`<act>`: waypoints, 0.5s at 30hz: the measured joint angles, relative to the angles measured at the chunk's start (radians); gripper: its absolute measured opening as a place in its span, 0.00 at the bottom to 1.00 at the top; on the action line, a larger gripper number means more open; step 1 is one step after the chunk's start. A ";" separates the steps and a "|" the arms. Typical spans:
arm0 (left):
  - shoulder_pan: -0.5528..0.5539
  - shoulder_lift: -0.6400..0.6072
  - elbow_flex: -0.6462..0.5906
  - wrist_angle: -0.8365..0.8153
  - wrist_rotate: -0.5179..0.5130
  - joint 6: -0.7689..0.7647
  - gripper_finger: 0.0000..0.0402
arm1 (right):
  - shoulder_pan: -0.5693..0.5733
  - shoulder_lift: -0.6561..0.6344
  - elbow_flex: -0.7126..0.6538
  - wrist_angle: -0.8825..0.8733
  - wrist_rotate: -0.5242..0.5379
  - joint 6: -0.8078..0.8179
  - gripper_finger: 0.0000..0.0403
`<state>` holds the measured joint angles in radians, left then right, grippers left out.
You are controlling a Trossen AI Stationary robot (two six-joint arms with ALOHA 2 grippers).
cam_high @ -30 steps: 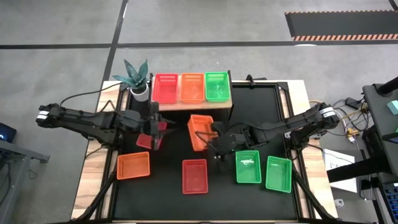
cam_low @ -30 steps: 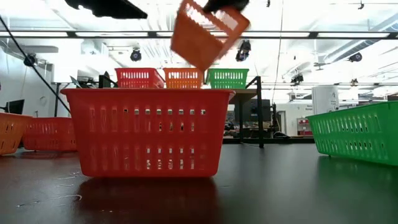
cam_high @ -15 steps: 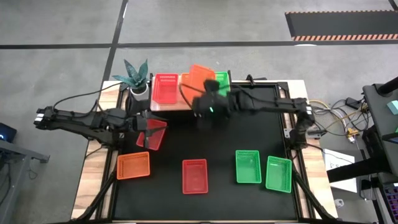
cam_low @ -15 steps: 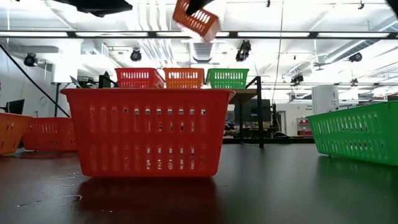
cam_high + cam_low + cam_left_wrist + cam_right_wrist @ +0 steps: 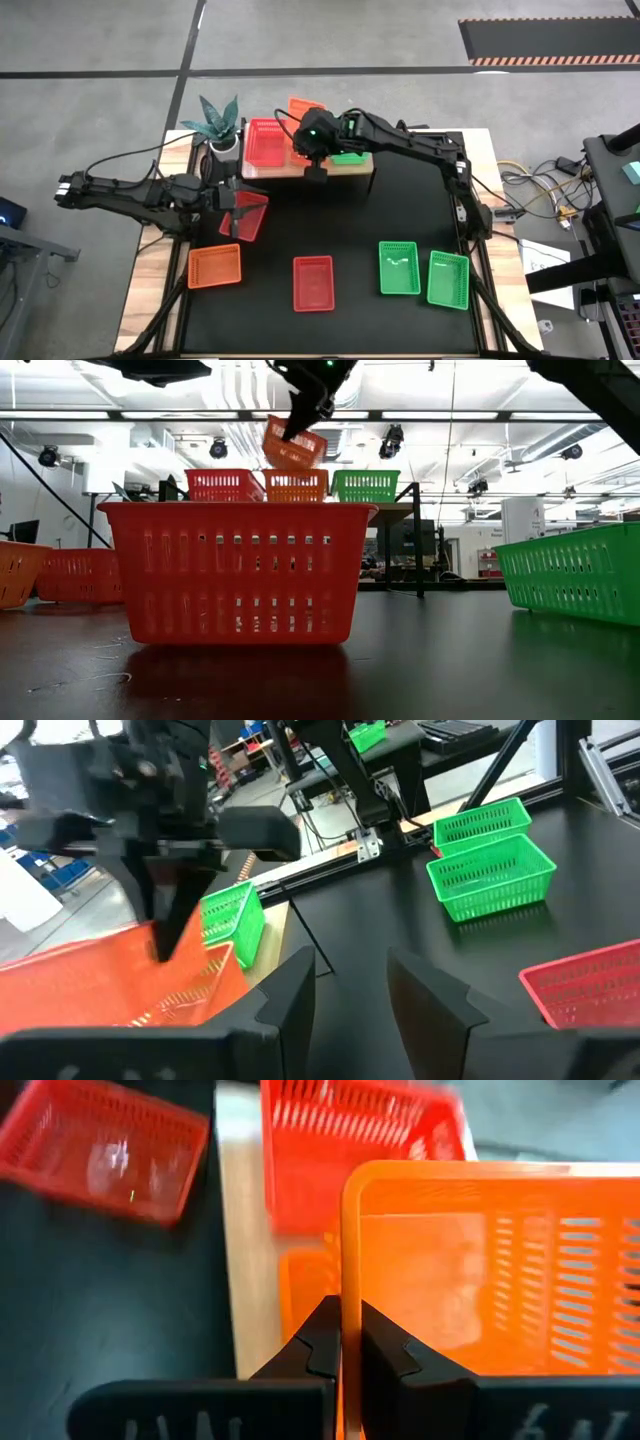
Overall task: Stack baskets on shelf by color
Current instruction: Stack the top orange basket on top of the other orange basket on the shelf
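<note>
An orange basket is held tilted above the far edge of the shelf by the right gripper, its jaws pinched shut on one wall; this is judged to bring it over the orange basket on the shelf, which sits in the middle between a red one and a green one, so that like goes onto like. A red basket rests on the table near its left edge by the left gripper, which is open and empty, apparently kept waiting for the shelf. Compared with half a second earlier, the orange basket has been carried further toward the shelf's far edge and lowered, while the left arm has stayed put. Four baskets remain flat on the table near its front edge.
</note>
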<state>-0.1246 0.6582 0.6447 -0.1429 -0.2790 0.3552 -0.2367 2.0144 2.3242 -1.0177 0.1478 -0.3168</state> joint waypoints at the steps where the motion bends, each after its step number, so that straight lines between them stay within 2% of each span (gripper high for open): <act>1: 0.000 0.003 0.000 0.004 0.000 0.000 0.28 | -0.002 0.000 -0.008 -0.006 0.000 0.001 0.02; 15: 0.000 0.011 0.000 0.008 -0.008 0.001 0.28 | -0.002 -0.002 -0.080 -0.038 0.001 -0.009 0.02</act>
<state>-0.1242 0.6689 0.6449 -0.1350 -0.2874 0.3561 -0.2386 2.0129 2.2443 -1.0561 0.1490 -0.3260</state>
